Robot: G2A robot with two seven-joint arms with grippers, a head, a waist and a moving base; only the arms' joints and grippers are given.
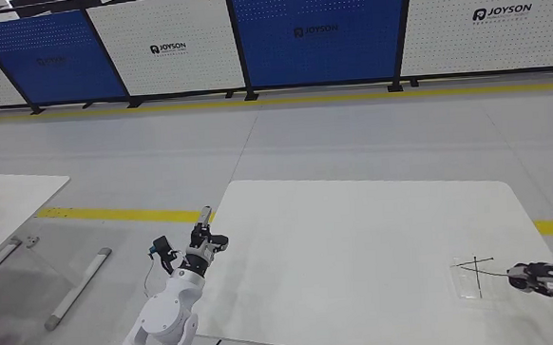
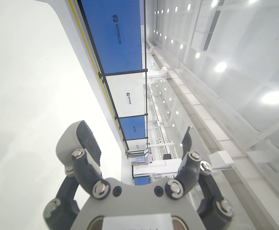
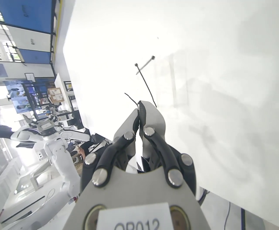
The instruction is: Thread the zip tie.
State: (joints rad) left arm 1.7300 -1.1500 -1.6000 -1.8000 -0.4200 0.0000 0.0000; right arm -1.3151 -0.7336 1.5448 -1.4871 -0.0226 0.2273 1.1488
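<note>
Bright ceiling lights (image 2: 220, 67); table (image 3: 196, 32) glares white (soft shadows); wrist edges bend.

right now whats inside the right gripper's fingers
A thin black zip tie, one end poking out past the shut fingers of the right gripper. The pinched part is hidden between them.

My surface (image 1: 358, 253) looks smooth, white and matt, with a faint sheen. The zip tie (image 3: 131, 98) at my right pincer (image 3: 139, 107) reads as thin, matt black plastic. On my left pincer (image 2: 137, 135) the pads (image 2: 89, 139) are black, finely ribbed and rubbery. The finger shells are smooth grey, the rivets bright polished metal, the base plate matt grey.
</note>
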